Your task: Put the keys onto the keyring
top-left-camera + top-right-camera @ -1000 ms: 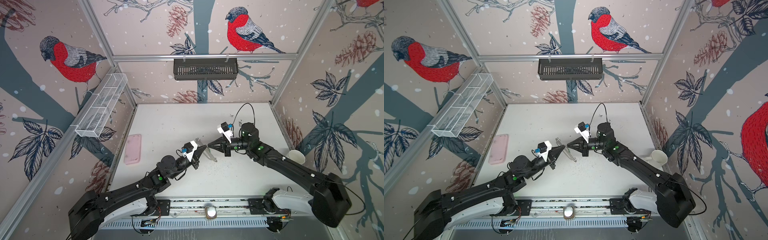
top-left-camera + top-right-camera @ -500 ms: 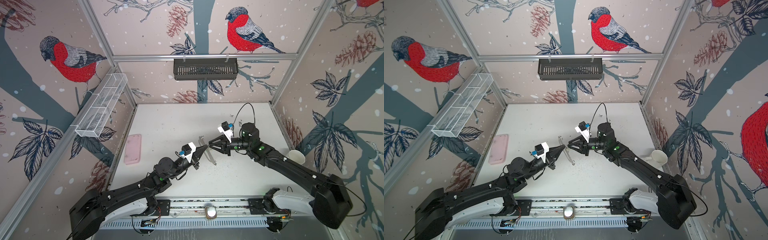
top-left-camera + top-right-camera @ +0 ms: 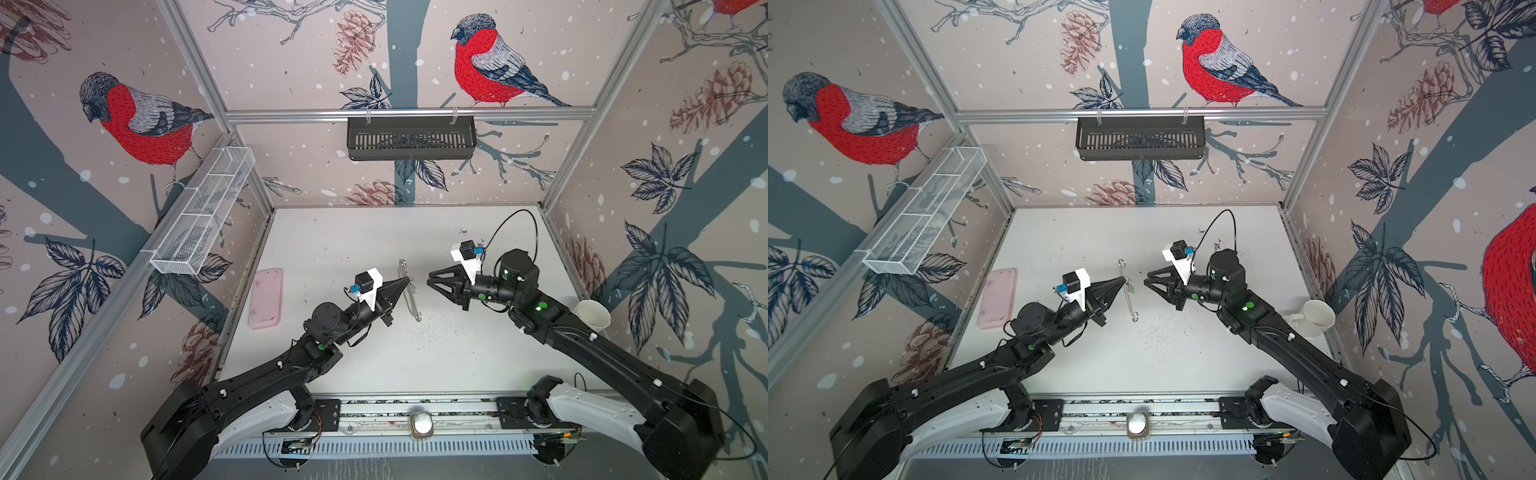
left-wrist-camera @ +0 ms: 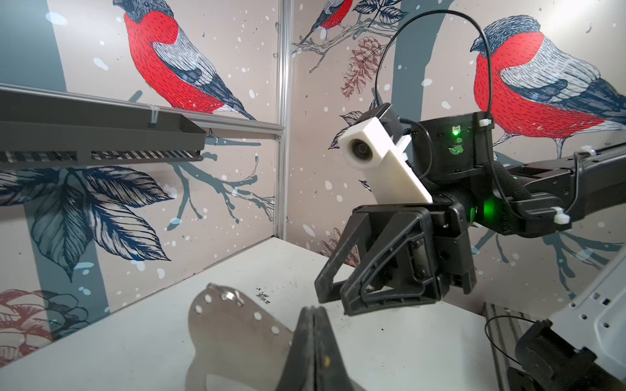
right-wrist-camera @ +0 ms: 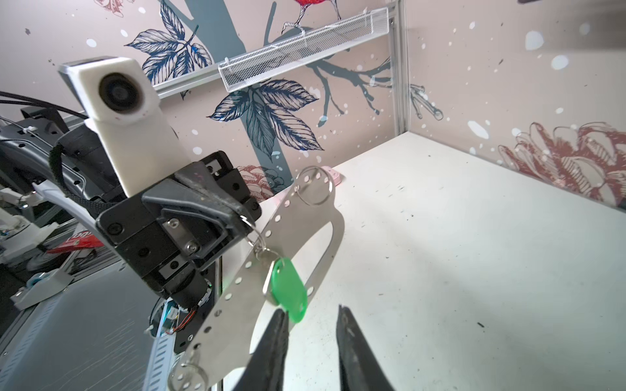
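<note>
At mid-table, my left gripper is clamped on the keyring, held on edge; the green-tagged key already hangs from it (half done, I reckon). Right gripper sits at its 3 o'clock, fingers apart, empty; red-tagged key unseen.

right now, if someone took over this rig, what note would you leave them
Left claw: shut on the keyring, holding the plate up on edge.
Right claw: open, close to the green-tag key, gripping nothing.
Done: the green-tag key hangs from a small ring on the plate.
Left: the second key. It shows in no view, so find it first, then thread it on.
</note>
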{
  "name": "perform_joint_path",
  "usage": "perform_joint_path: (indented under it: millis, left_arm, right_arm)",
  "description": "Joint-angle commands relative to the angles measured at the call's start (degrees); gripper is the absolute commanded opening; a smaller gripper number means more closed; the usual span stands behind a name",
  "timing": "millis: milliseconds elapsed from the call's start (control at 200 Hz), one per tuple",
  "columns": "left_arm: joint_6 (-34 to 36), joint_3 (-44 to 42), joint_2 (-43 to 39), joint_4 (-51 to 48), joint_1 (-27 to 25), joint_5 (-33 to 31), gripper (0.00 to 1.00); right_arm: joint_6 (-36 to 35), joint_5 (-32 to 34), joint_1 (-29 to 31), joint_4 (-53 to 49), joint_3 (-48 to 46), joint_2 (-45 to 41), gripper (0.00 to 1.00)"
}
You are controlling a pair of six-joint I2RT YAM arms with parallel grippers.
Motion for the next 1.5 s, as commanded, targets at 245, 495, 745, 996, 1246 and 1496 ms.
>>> perform_joint_path:
  millis: [245,495,745,996,1246,1496]
  left_arm:
    - [-7.5,2.0,4.1,8.1,5.0,15.9,0.0]
    - [-12.7,1.6,7.8,15.5,7.5,22.3,0.0]
    - [-14.9,1.4,9.6,19.6,7.9,23.8,0.0]
    - [-16.7,1.3,11.4,22.6,7.9,24.5,0.0]
    - [-17.9,0.7,12.6,25.1,7.9,24.6,0.0]
    - [-18.6,0.5,13.1,26.7,7.9,24.8,0.0]
  right_arm:
    - [-3.3,2.2,1.6,3.8,-1.0,-2.2,0.03]
    - [-5.9,2.0,5.1,3.6,-0.1,-1.8,0.03]
    - [-6.9,3.1,6.7,2.5,0.2,-0.5,0.02]
    - [-7.1,3.3,7.8,2.6,0.5,0.2,0.0]
    - [-7.3,3.2,9.4,3.0,1.1,1.0,0.0]
    - [-8.3,3.3,10.4,1.9,2.0,2.6,0.0]
